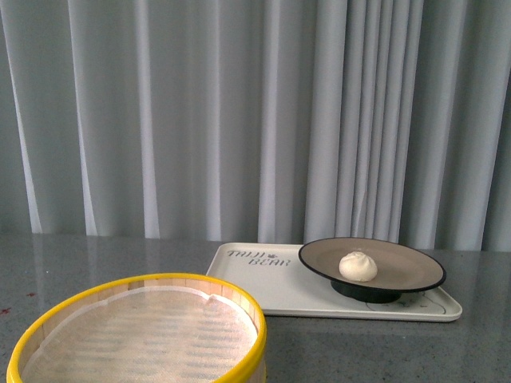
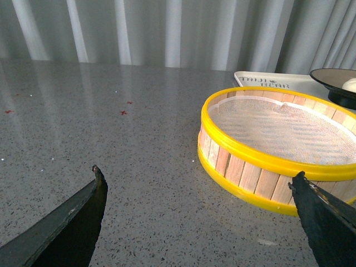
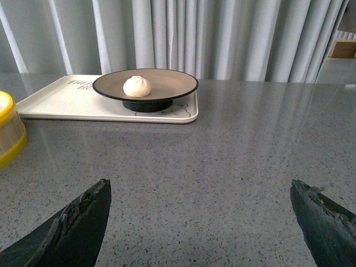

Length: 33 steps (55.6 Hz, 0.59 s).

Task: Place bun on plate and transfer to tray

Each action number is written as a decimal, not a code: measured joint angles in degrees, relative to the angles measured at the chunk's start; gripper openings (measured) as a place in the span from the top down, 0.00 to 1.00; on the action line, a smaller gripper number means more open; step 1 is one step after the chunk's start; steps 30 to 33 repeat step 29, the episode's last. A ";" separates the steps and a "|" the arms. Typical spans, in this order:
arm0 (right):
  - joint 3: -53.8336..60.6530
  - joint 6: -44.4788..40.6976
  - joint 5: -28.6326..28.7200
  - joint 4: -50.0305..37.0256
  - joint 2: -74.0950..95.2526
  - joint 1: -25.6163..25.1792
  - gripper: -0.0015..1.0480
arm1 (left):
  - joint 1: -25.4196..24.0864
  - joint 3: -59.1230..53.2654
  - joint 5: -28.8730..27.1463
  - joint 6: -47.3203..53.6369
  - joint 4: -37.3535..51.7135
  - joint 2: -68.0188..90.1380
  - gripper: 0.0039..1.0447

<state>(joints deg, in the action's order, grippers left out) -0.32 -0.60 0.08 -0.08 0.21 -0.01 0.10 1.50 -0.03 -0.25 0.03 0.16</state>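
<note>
Left gripper [image 2: 197, 186] fingers spread wide, nothing between them, only bare grey table [image 2: 111, 144]. One left fingertip [image 2: 99, 177] sits over open table; the other [image 2: 303, 186] overlaps the near wall of the steamer basket [image 2: 261, 172] in its wrist view, though contact can't be told. Basket has a yellow rim, wood-slat sides and a pale liner inside, no bun in it. It lies just ahead of the left fingers, toward the far-finger side.

Right gripper [image 3: 200, 192] fingers also spread wide and empty, with speckled table between them. Well ahead of the right fingers: tray [image 3: 61, 103], plate [image 3: 167, 83] standing on the tray's end nearer the right arm, bun [image 3: 137, 86] resting on the plate slightly off centre. Nothing touches bun or plate.

Neither arm shows in the front view, so both look pulled back from the work area.

Judgement: bun on plate and plate on tray means both task parts look done. The plate sits fully inside the tray rim, flat on its black foot, so it should stay put. The open, empty fingers fit a release-and-retreat posture; no grasp is needed now. Curtain [image 1: 239, 120] behind.
</note>
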 joint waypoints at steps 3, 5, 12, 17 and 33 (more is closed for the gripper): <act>0.00 0.00 0.00 0.00 0.02 0.00 0.08 | 0.00 0.00 0.02 0.00 0.00 0.00 0.06; 0.00 0.00 0.00 0.00 0.00 0.00 0.08 | 0.00 0.00 0.00 0.00 0.00 0.02 0.06; 0.00 0.00 0.00 0.00 0.02 0.00 0.08 | 0.00 0.00 0.02 0.00 0.00 0.00 0.06; 0.00 -0.02 0.00 0.00 0.02 0.00 0.08 | 0.00 0.00 0.02 0.00 0.00 0.00 0.06; 0.00 -0.02 0.00 0.00 0.02 0.00 0.08 | 0.00 0.00 0.02 0.00 0.00 0.00 0.06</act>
